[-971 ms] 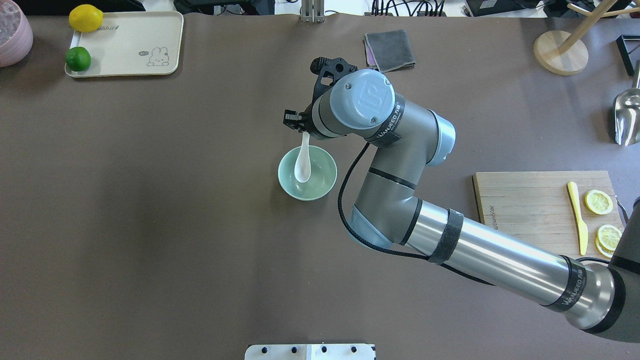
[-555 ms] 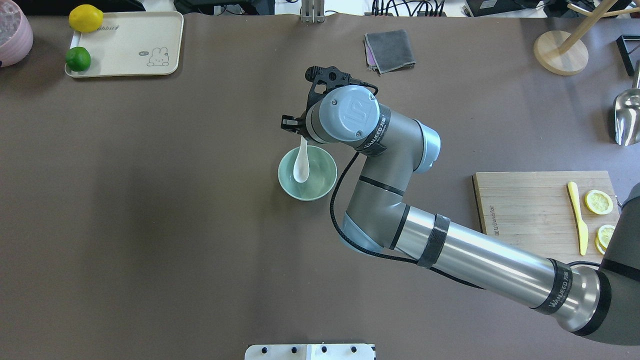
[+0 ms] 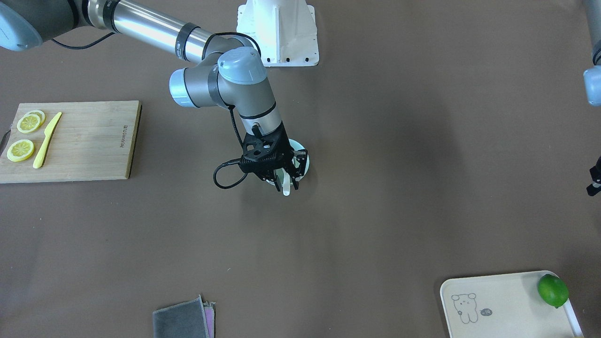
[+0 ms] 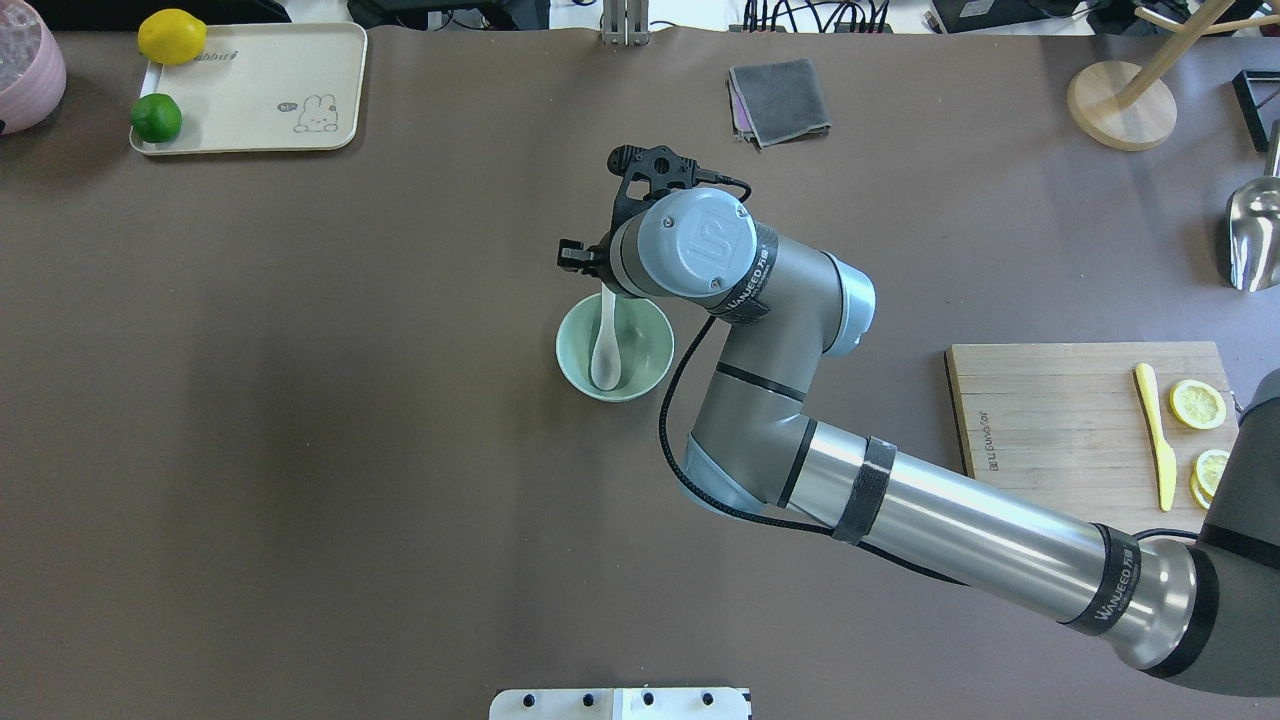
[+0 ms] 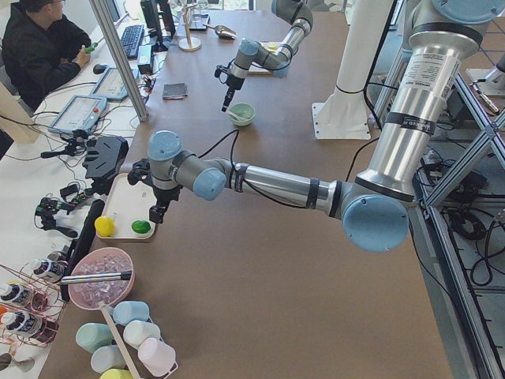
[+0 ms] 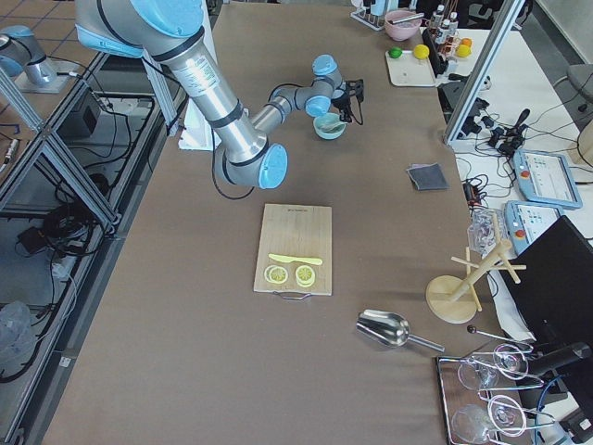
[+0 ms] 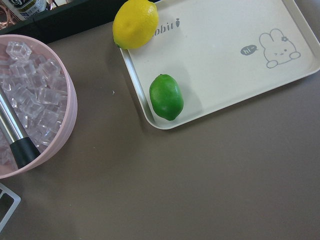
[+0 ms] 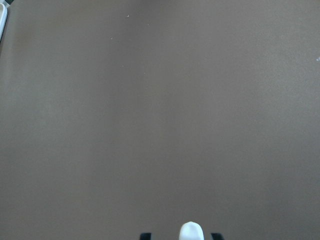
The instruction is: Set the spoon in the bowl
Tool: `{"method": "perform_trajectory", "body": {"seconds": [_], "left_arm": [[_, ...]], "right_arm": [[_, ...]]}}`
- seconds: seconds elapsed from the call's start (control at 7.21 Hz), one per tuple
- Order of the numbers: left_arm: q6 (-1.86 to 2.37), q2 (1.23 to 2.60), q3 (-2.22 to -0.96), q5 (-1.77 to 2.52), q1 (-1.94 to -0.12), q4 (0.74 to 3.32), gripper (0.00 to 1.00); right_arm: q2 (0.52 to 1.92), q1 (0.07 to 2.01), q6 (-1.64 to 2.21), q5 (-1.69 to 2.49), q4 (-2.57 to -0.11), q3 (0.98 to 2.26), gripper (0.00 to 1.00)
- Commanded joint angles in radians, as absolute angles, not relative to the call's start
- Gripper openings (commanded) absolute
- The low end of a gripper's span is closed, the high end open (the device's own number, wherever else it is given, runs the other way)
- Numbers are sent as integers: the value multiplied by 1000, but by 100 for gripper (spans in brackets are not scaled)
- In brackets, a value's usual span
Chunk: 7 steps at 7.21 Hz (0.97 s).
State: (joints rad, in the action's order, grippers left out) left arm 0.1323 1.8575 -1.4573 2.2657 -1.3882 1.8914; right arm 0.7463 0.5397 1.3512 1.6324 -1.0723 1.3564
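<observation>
Overhead exterior shows the brown table (image 4: pixel 300 450), with the right arm (image 4: pixel 950 520) reaching across it to the middle. The left arm (image 5: pixel 268 183) is at the table's end on the robot's left. Its left claw (image 5: pixel 158 212) hangs near the cream tray (image 7: pixel 225 65), and I cannot tell whether that claw is wide or narrow.

The bowl (image 4: pixel 648 352) stands upright mid-table, partly under the right arm's wrist. The right claw (image 3: pixel 288 183) hovers over the bowl's rim on the side away from the robot, pointing down.

The spoon (image 4: pixel 605 360) lies inside the bowl. Its scoop is low in the hollow and its handle leans up past that same rim, ending between the claw's fingers (image 8: pixel 145 236). The right wrist camera shows a gap on each side of the handle tip, so the claw is parted narrowly and grips nothing.
</observation>
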Motion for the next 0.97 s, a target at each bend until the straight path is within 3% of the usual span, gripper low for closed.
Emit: {"method": "perform_trajectory", "body": {"seconds": [0.0,0.42,0.83], "left_arm": [[135,1856,-1471,2267,-1388,1894,98],[130,1772,-1496,2255,-1381,2071,98],[136,1677,-1477,2255,-1384,2250,98]], "right_arm": [[756,583,1350,1723,-1080,1403,100],[1068,818,1121,2033,-1190,1673,100],[1288,1041,840,2143,-1203,1714,100]]}}
